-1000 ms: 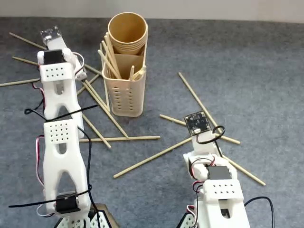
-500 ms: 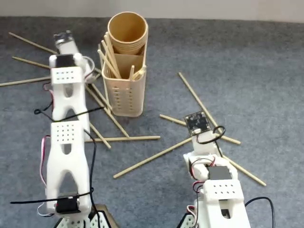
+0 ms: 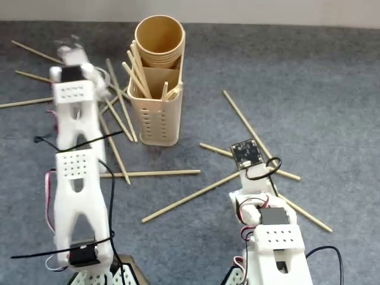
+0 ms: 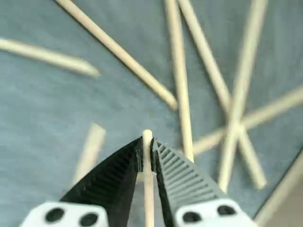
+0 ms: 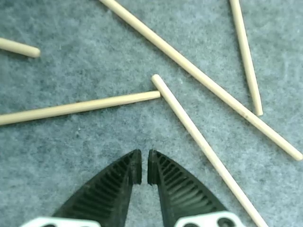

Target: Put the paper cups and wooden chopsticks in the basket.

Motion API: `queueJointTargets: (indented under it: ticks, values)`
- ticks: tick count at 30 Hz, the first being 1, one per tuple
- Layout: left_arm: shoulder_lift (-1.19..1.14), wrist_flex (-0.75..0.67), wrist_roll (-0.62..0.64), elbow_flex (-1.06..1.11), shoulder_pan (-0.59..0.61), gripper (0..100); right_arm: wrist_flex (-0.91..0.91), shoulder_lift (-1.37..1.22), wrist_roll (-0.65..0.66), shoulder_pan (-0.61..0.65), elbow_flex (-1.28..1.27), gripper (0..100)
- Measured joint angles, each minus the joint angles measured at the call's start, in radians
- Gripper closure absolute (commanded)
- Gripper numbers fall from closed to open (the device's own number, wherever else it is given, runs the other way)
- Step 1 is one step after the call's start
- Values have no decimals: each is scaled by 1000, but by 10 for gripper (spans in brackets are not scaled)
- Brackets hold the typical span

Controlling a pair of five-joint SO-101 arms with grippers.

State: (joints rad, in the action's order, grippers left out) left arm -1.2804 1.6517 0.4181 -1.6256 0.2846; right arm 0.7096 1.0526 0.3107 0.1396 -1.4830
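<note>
**Pincer grips one chopstick while many lie loose**

Left pincer is closed on a single held chopstick. The stick runs lengthwise between the jaws, with its tip just past the fingertips. Beneath it, a crossed heap of loose chopsticks lies on the grey worktop. Seen from above, this arm stands toward the worktop's far-left corner. The basket is just beside it, near the far edge.

Stacked paper cups already sit in the far end of the basket. A handful of stored chopsticks lean upright beside them.

Right pincer hangs low over the worktop toward the near edge, right of centre. Its jaws are all but touching and hold nothing. The nearest chopstick lies just ahead of its tips, apart from them. The end of that stick almost meets the end of a second stick.

On this evidence the cups are done, while the chopsticks are well short of finished. Some sticks are scattered toward the left edge and others fan out on the right. A long stick lies across the middle of the worktop. The held chopstick looks ready to be lifted and carried the short way over to the basket, and the right arm has sticks close at hand for a later grasp.
</note>
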Motion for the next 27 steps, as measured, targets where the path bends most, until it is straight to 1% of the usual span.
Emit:
queueJointTargets:
  ticks: [1,4,8,11,14,17,19,21,24,27]
  values:
    - [52,-17,-8,0,3,995,0,0,0,0,0,946]
    - [255,-74,-91,0,-5,995,0,0,0,0,0,946]
    - [546,-207,-180,0,-68,995,0,0,0,0,0,946]
    - [746,-365,-253,0,-144,995,0,0,0,0,0,946]
    - [882,-523,-367,3,-255,994,0,0,0,0,0,946]
    - [970,-588,-471,63,-391,994,0,0,0,0,0,946]
    - [1003,-603,-482,130,-453,994,0,0,0,0,0,946]
    - [1017,-621,-480,196,-482,994,0,0,0,0,0,946]
    - [1017,-667,-446,278,-483,993,0,0,0,0,0,946]
    - [1017,-681,-428,347,-479,992,0,0,0,0,0,946]
